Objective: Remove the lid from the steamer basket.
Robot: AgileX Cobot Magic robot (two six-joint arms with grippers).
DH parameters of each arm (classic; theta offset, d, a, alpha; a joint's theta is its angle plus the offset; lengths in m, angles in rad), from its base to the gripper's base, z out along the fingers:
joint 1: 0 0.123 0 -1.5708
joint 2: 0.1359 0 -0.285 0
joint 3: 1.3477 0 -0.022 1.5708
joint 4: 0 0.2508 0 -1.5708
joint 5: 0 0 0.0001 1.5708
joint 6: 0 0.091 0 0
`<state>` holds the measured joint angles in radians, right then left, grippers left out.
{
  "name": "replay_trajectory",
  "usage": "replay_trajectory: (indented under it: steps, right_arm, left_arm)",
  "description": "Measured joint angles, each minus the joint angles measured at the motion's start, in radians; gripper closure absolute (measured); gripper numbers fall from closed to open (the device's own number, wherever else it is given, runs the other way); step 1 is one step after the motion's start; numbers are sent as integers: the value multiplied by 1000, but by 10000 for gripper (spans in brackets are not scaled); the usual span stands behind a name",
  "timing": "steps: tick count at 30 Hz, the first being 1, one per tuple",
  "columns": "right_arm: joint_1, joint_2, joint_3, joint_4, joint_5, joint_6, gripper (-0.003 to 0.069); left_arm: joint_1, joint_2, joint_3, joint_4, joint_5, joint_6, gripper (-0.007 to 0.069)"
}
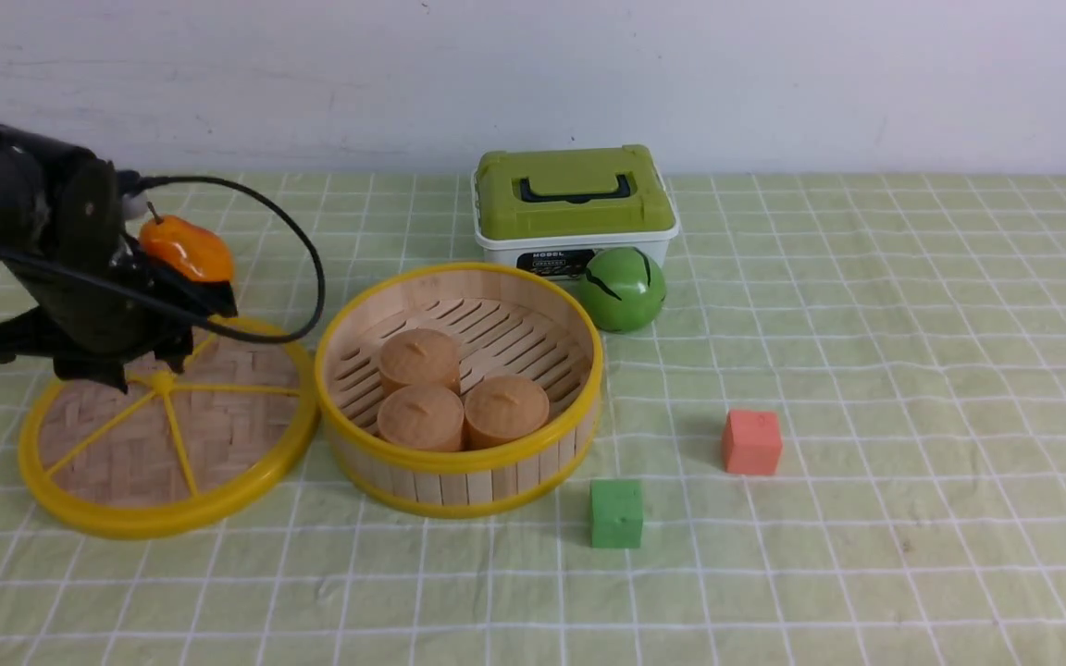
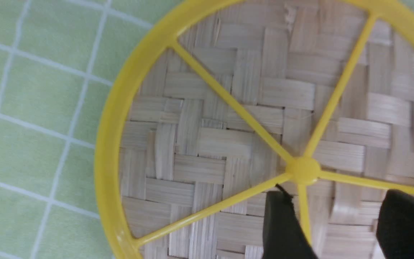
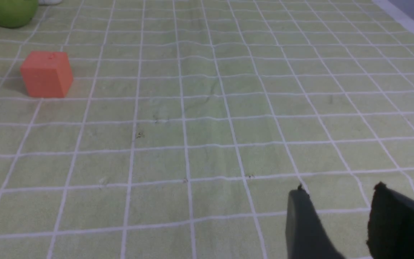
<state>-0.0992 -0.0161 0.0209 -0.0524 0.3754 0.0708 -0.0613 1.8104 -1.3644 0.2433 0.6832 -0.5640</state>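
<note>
The lid [image 1: 218, 435] is seen on the bench [image 1: 866, 555] just left of the uncovered steamer basket [image 1: 459, 481]. The left claw [image 2: 336, 201] is held spread over its centre, and the right claw [image 3: 340, 194] is likewise spread.

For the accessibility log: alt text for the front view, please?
The lid lies on the green checked cloth beside the open steamer basket, which holds three tan buns; the left hand hovers over its centre. Behind stand a green-lidded box and a green ball, in front a green cube and a red cube.
</note>
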Motion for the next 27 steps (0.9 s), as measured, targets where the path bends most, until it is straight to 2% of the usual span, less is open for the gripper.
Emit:
replay_trajectory:
  steps: [3, 5, 7, 8, 11, 12, 14, 15, 16, 19, 21, 23, 24, 27]
  right_arm:
    - [0, 0, 0, 0, 0, 0, 417]
    - [0, 0, 0, 0, 0, 0, 417]
    - [0, 0, 0, 0, 0, 0, 417]
    - [0, 0, 0, 0, 0, 0, 417]
    - [0, 0, 0, 0, 0, 0, 417]
    - [0, 0, 0, 0, 0, 0, 417]
    - [0, 0, 0, 0, 0, 0, 417]
    - [0, 0, 0, 0, 0, 0, 417]
    - [0, 0, 0, 0, 0, 0, 416]
    - [0, 0, 0, 0, 0, 0, 417]
    - [0, 0, 0, 0, 0, 0, 417]
    - [0, 0, 0, 0, 0, 0, 417]
    - [0, 0, 0, 0, 0, 0, 417]
    - [0, 0, 0, 0, 0, 0, 417]
  left_arm:
    - [0, -92, 0, -18, 11, 37, 288]
    - [1, -245, 0, -94, 34, 117, 379]
    - [1, -304, 0, -134, 39, 145, 423]
    - [1, -411, 4, -220, 43, 221, 505]
    - [1, -552, 50, -343, 27, 337, 610]
    - [1, -620, 88, -416, 16, 410, 637]
    - [1, -728, 172, -514, -10, 513, 637]
    - [1, -739, 181, -514, -14, 523, 637]
    - [1, -831, 261, -595, -39, 604, 637]
    - [1, -968, 419, -697, -72, 759, 637]
    - [1, -1016, 470, -727, -79, 809, 637]
    - [1, -1150, 601, -785, -106, 941, 637]
    - [1, -1160, 609, -785, -108, 950, 637]
    - [1, -1305, 730, -795, -143, 1073, 637]
